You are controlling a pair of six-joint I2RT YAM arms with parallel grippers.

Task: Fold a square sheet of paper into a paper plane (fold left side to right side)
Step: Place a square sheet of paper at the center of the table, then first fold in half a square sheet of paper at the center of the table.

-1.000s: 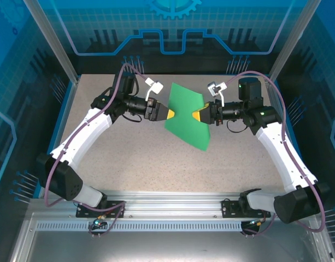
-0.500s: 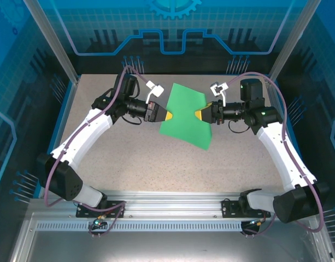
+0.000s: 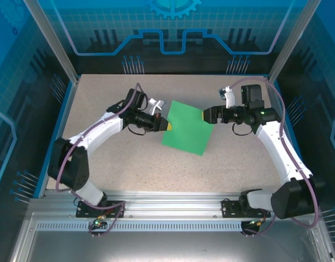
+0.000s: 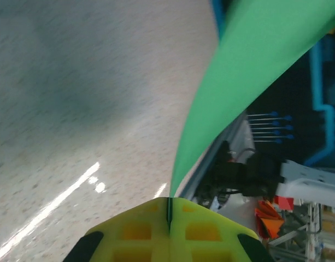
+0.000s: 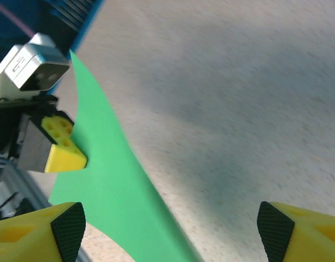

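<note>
- The square sheet of paper [image 3: 184, 128], at the centre of the top view, looks light, thin and floppy; best pinched at its edges.
- Left gripper [image 3: 170, 125] clamps its left edge.
- Right gripper [image 3: 205, 115] has its jaws apart.

A speckled beige tabletop [image 3: 129, 164] sits inside blue translucent walls [image 3: 25, 109], aluminium rail [image 3: 172, 199] along its near edge.
</note>
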